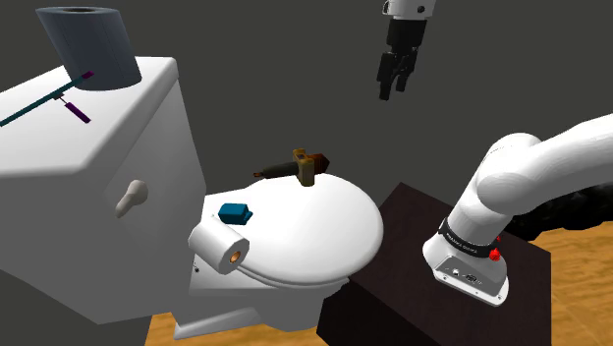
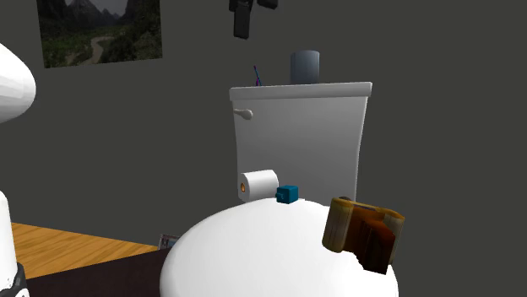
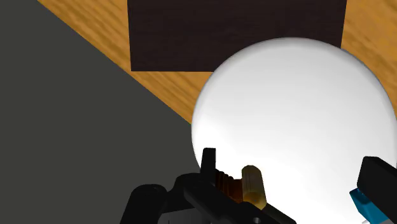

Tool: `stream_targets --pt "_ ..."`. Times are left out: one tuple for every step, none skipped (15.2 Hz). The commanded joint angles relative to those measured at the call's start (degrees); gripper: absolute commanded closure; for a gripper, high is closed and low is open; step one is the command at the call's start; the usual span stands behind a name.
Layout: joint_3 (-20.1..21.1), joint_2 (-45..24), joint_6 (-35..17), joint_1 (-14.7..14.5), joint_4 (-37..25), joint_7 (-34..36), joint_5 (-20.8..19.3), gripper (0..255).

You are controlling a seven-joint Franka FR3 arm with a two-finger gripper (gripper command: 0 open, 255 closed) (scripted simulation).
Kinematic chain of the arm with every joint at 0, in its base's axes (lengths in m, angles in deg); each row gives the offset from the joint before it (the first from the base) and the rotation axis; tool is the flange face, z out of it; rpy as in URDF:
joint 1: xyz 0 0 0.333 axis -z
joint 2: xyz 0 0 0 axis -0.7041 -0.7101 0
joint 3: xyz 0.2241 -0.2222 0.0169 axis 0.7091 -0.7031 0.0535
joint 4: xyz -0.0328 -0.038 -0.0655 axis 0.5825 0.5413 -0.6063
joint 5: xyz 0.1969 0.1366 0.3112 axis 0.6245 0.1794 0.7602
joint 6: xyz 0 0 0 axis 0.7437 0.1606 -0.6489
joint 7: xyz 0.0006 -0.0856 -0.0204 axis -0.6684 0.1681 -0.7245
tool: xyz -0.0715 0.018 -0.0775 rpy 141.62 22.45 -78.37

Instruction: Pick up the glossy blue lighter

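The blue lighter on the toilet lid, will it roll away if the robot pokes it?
The blue lighter looks boxy with flat sides, so it probably won't roll. It's small, so likely light. It sits on the smooth, rounded toilet lid, so a push might make it slide.

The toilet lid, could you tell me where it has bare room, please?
The toilet lid is bare across its middle and front, between the brown object at its rim and the blue lighter. Crowded near the tank, where lighter and paper roll sit close.
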Motion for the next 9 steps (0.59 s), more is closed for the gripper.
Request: stream_targets --pt "0.0 0.0 0.0 0.0 0.0 0.0 0.0 0" --pt "0.9 -0.9 -1.6 -0.4 0.7 0.8 0.5 0" --pt "1.7 -1.8 -3.3 -0.7 1.3 1.5 1.0 0" --pt "2.6 -2.9 -5.0 -1.1 1.8 2.2 1.4 0" --pt "3.5 -4.0 -6.6 -1.4 2.3 3.0 1.9 0" --pt "4.3 -5.2 -8.3 -1.8 2.6 3.7 2.2 0" --pt "5.2 -6.4 -10.0 -2.1 2.9 4.5 2.6 0" --pt "6.1 -7.8 -11.6 -2.4 3.2 5.2 2.9 0" --pt "6.9 -9.2 -13.3 -2.7 3.3 5.9 3.2 0"
